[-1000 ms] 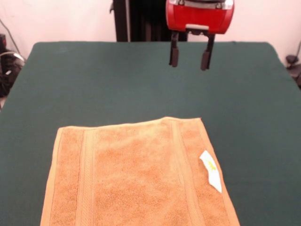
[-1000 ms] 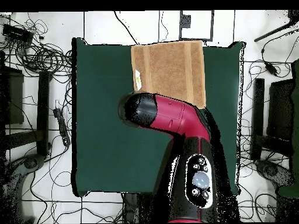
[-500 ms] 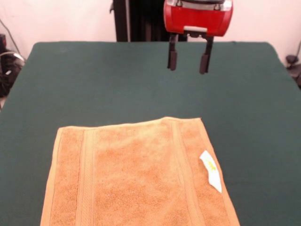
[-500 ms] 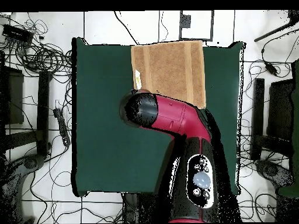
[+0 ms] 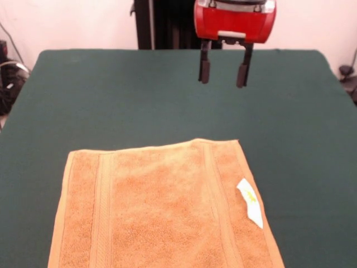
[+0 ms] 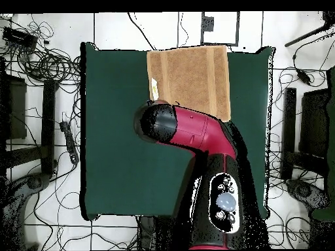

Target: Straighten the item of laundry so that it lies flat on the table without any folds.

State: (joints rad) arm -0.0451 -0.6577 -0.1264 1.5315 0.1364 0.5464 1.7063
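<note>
**A:** Where is the towel (image 5: pixel 162 206) relative to the gripper (image 5: pixel 223 71)?

**B:** In the front view it lies spread on the table (image 5: pixel 111 95) below and a little left of the gripper, well apart from it. A strip of bare green cloth separates the towel's far edge from the fingertips. The towel's near end runs off the bottom of that view.

**A:** Is it flat?

**B:** What shows looks flat, with no fold that I can see. Two woven bands run along it, one near each side. The white label (image 5: pixel 250 202) with yellow print lies on the towel's right edge, below and slightly right of the gripper.

**A:** And the gripper itself?

**B:** It hangs above the table with its two dark fingers (image 5: pixel 204 70) pointing down and set wide apart. Nothing is between them, and they touch neither towel nor table. The red housing (image 5: pixel 235 19) sits directly above them.

**A:** What about from above?

**B:** In the overhead view the arm (image 6: pixel 196 131) covers the gripper, so the fingers are hidden there. The towel (image 6: pixel 190 78) lies at the table's top edge, just beyond the arm's black end. The arm overlaps the towel's lower corner.
</note>
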